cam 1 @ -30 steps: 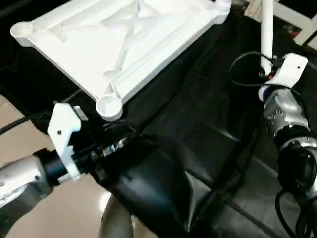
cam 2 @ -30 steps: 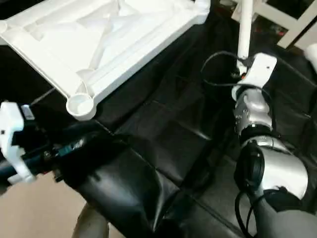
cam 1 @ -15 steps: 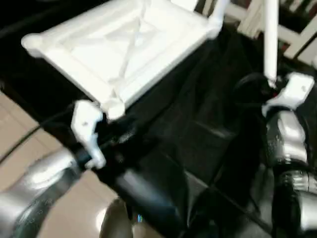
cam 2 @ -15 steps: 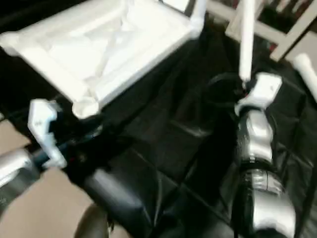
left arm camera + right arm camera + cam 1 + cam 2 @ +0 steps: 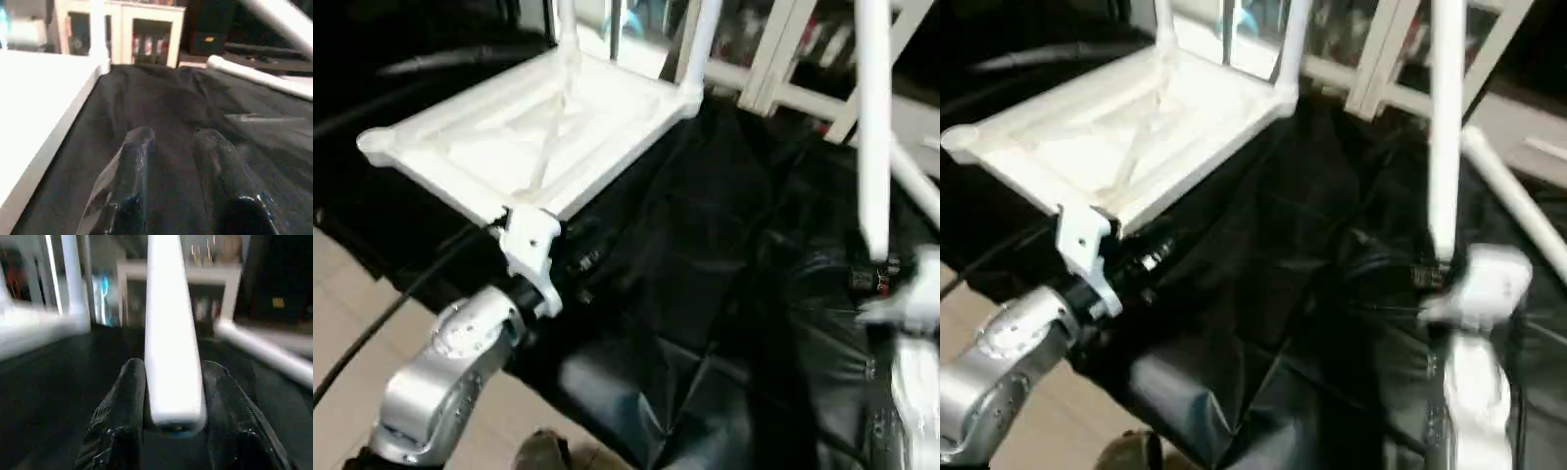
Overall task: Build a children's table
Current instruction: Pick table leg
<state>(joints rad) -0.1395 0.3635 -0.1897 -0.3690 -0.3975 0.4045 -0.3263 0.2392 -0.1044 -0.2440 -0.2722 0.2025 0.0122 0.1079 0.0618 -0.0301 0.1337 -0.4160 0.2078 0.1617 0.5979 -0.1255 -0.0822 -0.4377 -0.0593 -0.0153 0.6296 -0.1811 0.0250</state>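
The white tabletop (image 5: 538, 147) lies upside down on black cloth, its X-ribs facing up. Two white legs (image 5: 700, 44) stand in its far corner sockets. My right gripper (image 5: 171, 401) is shut on another leg (image 5: 871, 127) and holds it slanted up and away, to the right of the tabletop. One more leg (image 5: 1518, 211) lies on the cloth behind it. My left gripper (image 5: 173, 156) is open with nothing between its fingers (image 5: 132, 161). It hovers low over the cloth, just beside the tabletop's near corner (image 5: 514, 213).
Black cloth (image 5: 724, 255) covers the work surface in folds. White shelving (image 5: 783, 59) stands behind. Tiled floor (image 5: 342, 323) and a black cable (image 5: 372, 328) lie at the near left, below the surface's edge.
The head camera has tilted up, so the whole picture has shifted. My left wrist has come in close to the tabletop's near corner. The right gripper still holds its leg slanted up and away.
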